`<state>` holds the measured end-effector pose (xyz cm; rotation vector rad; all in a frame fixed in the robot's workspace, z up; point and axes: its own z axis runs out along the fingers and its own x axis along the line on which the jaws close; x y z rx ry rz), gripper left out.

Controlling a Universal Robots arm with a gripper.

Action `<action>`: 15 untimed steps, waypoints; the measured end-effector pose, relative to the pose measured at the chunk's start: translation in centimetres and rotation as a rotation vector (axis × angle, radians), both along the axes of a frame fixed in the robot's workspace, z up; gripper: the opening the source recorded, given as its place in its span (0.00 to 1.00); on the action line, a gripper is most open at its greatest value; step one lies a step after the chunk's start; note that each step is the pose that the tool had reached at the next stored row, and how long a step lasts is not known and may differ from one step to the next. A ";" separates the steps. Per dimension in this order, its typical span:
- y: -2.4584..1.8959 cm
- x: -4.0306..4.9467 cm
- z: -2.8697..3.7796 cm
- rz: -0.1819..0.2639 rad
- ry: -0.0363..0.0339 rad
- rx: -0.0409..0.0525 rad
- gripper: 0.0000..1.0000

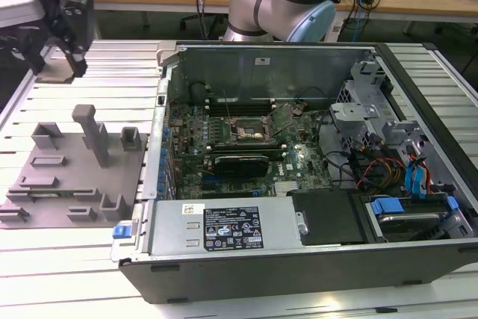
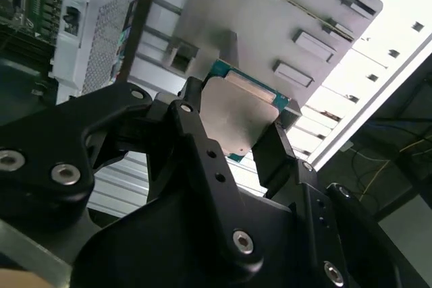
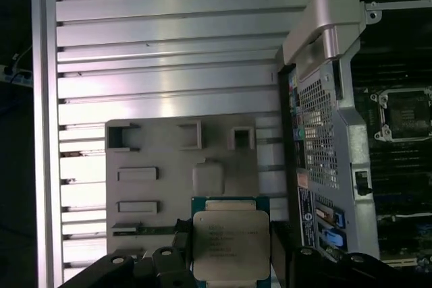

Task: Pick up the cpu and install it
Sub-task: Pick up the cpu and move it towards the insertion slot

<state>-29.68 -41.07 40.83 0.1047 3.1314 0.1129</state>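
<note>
The cpu [image 2: 237,109] is a thin square chip with a silvery top and a green edge. My gripper [image 2: 235,126] is shut on it, one black finger [image 2: 192,102] on each of two opposite edges. The first wrist view shows the cpu [image 3: 231,244] held flat above the grey fixture plate [image 3: 182,166], between the gripper [image 3: 231,237] fingers. In the exterior view the gripper [image 1: 63,50] hangs high at the far left, above the plate [image 1: 67,177] and well away from the motherboard's open socket [image 1: 246,131].
The open computer case [image 1: 299,162] lies on the slatted aluminium table [image 1: 67,274], with its side wall [image 3: 324,99] between the plate and the socket [image 3: 405,114]. The fixture plate carries raised posts [image 1: 93,132] and holders. Cables and drive bays [image 1: 396,169] fill the case's right part.
</note>
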 end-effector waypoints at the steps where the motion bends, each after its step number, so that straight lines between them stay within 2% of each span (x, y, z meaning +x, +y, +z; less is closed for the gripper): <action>1: 0.00 0.38 0.00 0.000 0.0001 0.0000 0.55; 2: 0.00 1.17 -0.01 0.000 0.0003 0.0000 0.55; 4: -0.01 2.11 0.00 0.000 0.0008 0.0000 0.55; 7: -0.02 4.36 0.00 0.000 0.0019 0.0000 0.55; 13: -0.03 7.27 0.00 0.000 0.0035 -0.0001 0.55; 15: -0.03 8.53 0.00 0.000 0.0041 0.0000 0.55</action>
